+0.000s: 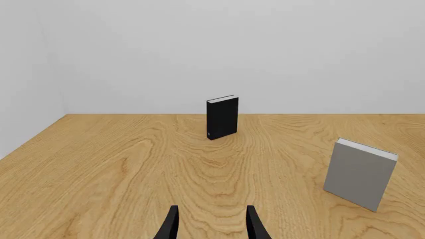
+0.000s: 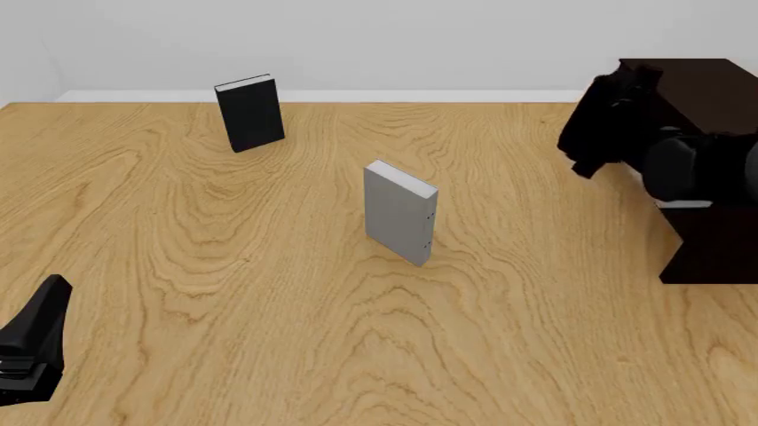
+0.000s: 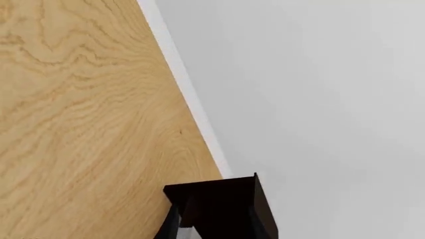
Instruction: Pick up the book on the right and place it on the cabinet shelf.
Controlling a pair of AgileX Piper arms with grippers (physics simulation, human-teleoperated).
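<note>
Looking toward three o'clock in the front view, I find the right gripper [image 2: 598, 133] pressed up against the cabinet [image 2: 711, 89], a boxy, near-black wooden block. The cabinet shelf itself is hidden behind the arm. Just below the arm shows a thin whitish strip, which I take to be the page edges of the book [image 2: 684, 203] (the rest of it is covered). I cannot tell how wide the right jaws stand or whether they grip it. Judging from that strip, the book's long axis lies roughly level, pointing into the cabinet, so the right arm is plainly the nearer one. The left gripper [image 1: 211, 224] idles at seven o'clock, fingers parted and empty. On the grained wooden table [image 2: 237, 293] a stocky matte grey book [image 2: 397, 217] stands upright at centre, well apart from a black book [image 2: 248, 114] at eleven o'clock.
</note>
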